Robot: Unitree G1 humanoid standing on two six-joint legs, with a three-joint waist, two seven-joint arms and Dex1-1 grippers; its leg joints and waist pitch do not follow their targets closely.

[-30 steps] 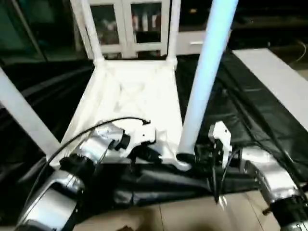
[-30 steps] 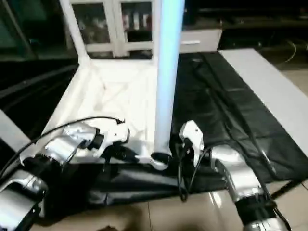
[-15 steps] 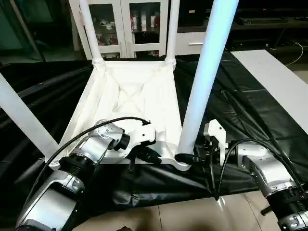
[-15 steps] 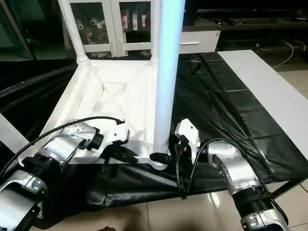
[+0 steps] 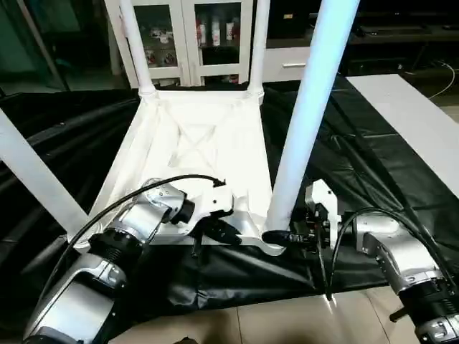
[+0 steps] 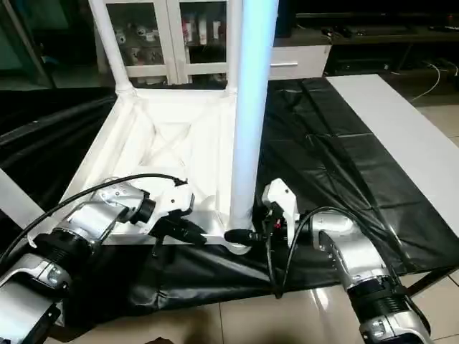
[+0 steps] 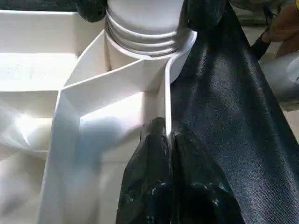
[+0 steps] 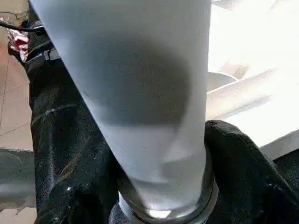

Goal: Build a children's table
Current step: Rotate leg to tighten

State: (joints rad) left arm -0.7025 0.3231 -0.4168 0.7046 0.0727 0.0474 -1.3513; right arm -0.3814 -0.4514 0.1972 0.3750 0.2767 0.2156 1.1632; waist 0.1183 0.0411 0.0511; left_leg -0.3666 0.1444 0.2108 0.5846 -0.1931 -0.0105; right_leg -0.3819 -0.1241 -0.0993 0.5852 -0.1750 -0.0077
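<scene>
The white tabletop [image 5: 190, 154] is seen lying upside down on the black cover [image 5: 373, 165] of the work surface, with its ribbed underside facing up. It sits in the middle of the head views, from about 12 o'clock down to the centre.

Four white legs stand up from its corners. Two far legs [image 5: 136, 50] [image 5: 258, 43] are seen at about 11 and 12 o'clock. A near leg [image 5: 32, 175] is seen at 9 o'clock, leaning out to the side. The last near leg [image 5: 308, 115] rises from the corner socket [image 5: 276, 240] just below the centre, toward 1 o'clock.

The left gripper [image 5: 222, 233] is held at the near edge of the tabletop, at about 7 o'clock from the centre. Its fingers [image 7: 161, 186] are pressed together. In the left wrist view a thin wall of the tabletop is seen right at their tips, but it cannot be told if the wall is pinched.

The right gripper [image 5: 276, 236] is set around the bottom of that last near leg, at about 5 o'clock. One black finger [image 8: 238, 168] is seen on each side of the leg, close against it, just above the socket.

A white cabinet [image 5: 190, 36] with glass doors is seen behind the table at 12 o'clock. A pale board [image 5: 416, 122] lies at 3 o'clock.
</scene>
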